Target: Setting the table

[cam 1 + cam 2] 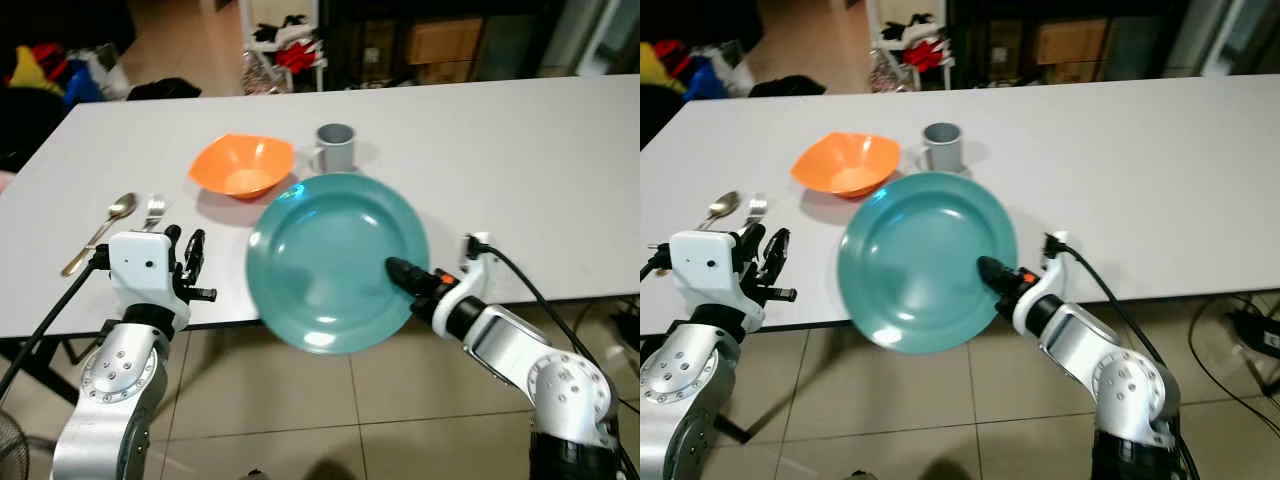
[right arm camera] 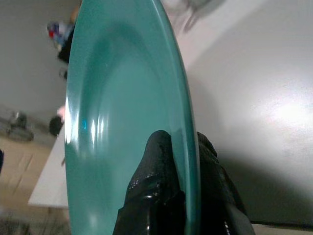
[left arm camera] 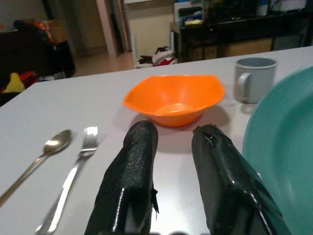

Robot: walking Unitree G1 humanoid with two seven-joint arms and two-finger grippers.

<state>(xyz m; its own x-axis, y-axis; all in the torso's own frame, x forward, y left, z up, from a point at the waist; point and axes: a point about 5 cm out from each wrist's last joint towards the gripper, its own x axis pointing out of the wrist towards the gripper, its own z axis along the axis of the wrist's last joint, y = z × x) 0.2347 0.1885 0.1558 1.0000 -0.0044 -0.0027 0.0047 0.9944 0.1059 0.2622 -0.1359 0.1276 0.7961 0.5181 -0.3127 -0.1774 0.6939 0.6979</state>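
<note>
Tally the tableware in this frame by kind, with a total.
Plate: 1, held at its rim by the right gripper
Bowl: 1
Mug: 1
Spoon: 1
Fork: 1
Total: 5

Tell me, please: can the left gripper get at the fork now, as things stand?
Probably yes. The left gripper is open at the table's near edge, and the fork lies just ahead of it on the bare table, beside the spoon. Nothing lies between them; the teal plate is off to its right.
</note>
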